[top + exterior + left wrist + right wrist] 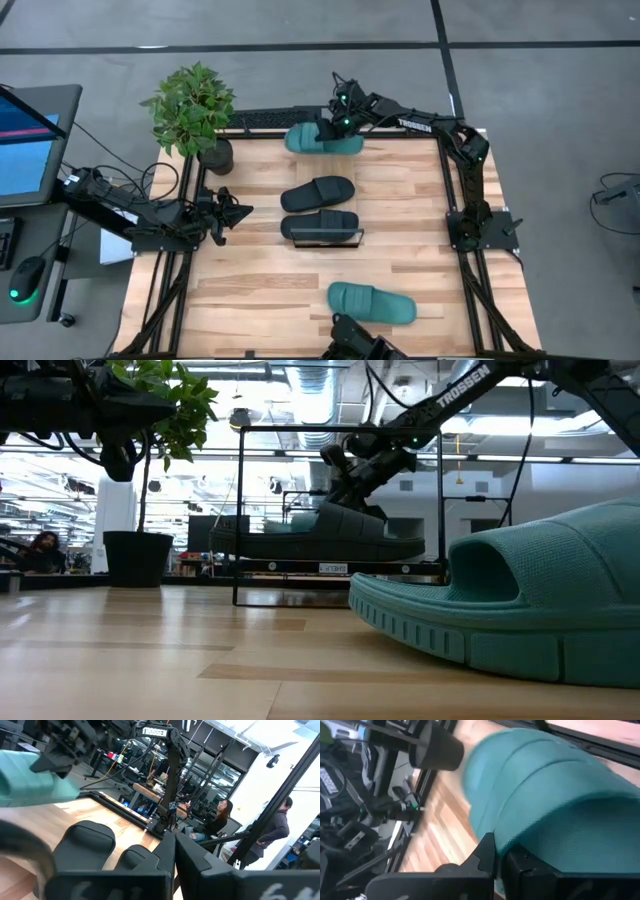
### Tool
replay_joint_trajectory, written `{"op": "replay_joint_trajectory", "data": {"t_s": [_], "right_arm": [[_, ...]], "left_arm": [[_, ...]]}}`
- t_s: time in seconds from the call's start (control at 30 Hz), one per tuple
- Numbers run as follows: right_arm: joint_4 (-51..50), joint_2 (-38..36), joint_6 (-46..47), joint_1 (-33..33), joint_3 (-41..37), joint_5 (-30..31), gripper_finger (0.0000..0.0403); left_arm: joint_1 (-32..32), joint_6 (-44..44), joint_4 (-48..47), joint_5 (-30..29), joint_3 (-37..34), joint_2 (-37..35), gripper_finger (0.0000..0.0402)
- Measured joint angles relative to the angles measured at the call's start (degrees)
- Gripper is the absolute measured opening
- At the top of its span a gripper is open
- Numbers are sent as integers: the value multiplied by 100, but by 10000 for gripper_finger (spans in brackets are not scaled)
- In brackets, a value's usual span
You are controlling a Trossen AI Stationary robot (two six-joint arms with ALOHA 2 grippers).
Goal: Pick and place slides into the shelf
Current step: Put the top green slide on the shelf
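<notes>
One teal slide (322, 141) is at the table's far edge, under my right gripper (335, 126). In the left wrist view this slide (25, 780) shows clear of the tabletop. The other teal slide (372, 302) lies sole down near the near edge, and looms large in the low view (520, 600). Two black slides are mid-table. One black slide (318, 190) rests on the shelf. The other black slide (320, 224) lies in the shelf, inside its black wire frame (325, 243) (240, 510). My left gripper (240, 210) waits shut at the left side, pointing at the black slides. My right gripper is shut on the teal slide's ribbed strap (507, 837), near the slide's middle. It comes slanting down from the far right. The fingers (487, 852) hide the exact pinch. The slide sits roughly level below the gripper, clear of the tabletop.
A potted plant (192, 108) stands at the far left corner. A monitor (25, 140) and a mouse (28, 272) sit off the table's left side. Bare wood lies between the shelf and the near teal slide. People (220, 817) sit in the room beyond.
</notes>
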Motion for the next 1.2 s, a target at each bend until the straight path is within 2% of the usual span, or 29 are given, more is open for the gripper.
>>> {"op": "replay_joint_trajectory", "data": {"t_s": [0.37, 0.97, 1.2], "right_arm": [[27, 205, -51, -139, -11, -242, 0], [76, 288, -335, -222, -4, -210, 1], [83, 288, -358, -224, -5, -144, 34]], "left_arm": [[0, -14, 4, 30, 0, 0, 0], [0, -63, 11, 27, 0, 0, 0], [0, -63, 11, 27, 0, 0, 0]]}}
